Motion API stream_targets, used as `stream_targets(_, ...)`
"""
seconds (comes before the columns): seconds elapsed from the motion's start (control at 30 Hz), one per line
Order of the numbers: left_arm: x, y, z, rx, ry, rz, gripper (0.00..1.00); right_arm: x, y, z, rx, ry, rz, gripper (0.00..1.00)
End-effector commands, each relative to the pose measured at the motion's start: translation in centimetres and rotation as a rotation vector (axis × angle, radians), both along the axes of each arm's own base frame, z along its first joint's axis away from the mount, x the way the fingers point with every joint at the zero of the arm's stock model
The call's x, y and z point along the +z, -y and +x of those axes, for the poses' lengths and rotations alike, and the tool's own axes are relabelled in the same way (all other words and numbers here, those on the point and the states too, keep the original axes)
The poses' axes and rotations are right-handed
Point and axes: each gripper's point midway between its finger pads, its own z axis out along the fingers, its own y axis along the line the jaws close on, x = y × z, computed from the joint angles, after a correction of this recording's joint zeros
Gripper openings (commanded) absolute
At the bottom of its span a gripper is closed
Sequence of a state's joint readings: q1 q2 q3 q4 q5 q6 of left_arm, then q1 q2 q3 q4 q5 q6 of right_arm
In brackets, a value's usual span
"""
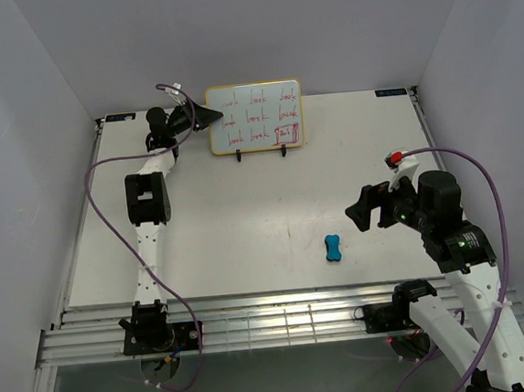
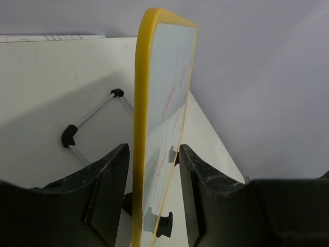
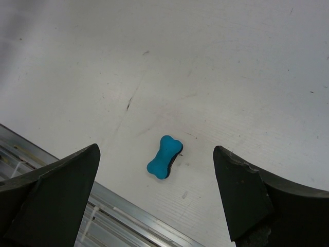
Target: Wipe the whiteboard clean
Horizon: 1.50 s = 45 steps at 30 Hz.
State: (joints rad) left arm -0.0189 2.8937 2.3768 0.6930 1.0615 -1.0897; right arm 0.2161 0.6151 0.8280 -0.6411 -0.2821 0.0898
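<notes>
Whiteboard (image 1: 255, 117) stands on easel stand (image 1: 284, 150) at the table's (image 1: 236, 217) far edge, at the centre, with left gripper (image 1: 213, 119) straddling its left edge. Eraser (image 1: 333, 248) lies nearer, right of centre, right gripper (image 1: 364, 211) just right of it.

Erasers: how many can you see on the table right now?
1. The eraser lies on the table near its front edge, right of centre, close to the open right claw. Another could be hidden behind the whiteboard.

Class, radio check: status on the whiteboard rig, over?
Left fingers open, straddling whiteboard side edge. Right fingers open above blue eraser. Red writing unwiped. No obstruction seen.
</notes>
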Motion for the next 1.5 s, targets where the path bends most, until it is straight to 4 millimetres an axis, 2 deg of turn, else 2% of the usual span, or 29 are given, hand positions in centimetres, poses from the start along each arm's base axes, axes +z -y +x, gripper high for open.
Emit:
stream_targets(0.0,1.9,-0.5,0.5,0.017,0.056,-0.009,0.54,0.9,-0.3,0.2,0.025,0.037,0.0,0.96)
stream_targets(0.3,1.9,-0.5,0.8,0.03,0.052,-0.03,0.5,0.5,-0.4,0.2,0.036,0.025,0.0,0.97)
stream_targets(0.67,2.4,-1.0,1.2,0.059,0.052,-0.052,0.5,0.1,-0.5,0.3,0.042,0.011,0.0,0.97)
stream_targets(1.0,2.0,-1.3,1.3,0.065,0.047,-0.058,0.41,0.0,-0.6,0.3,0.043,0.003,0.0,0.99)
stream_targets(1.07,1.9,-1.3,1.3,0.063,0.046,-0.06,0.36,-0.1,-0.6,0.3,0.044,0.001,0.0,0.99)
stream_targets(1.23,1.9,-1.2,0.9,0.043,0.055,-0.065,0.31,-0.3,-0.6,0.2,0.043,-0.003,0.002,0.99)
stream_targets(1.47,2.2,-0.9,0.6,0.035,0.075,-0.068,0.34,-0.2,-0.6,0.2,0.044,-0.002,0.003,0.99)
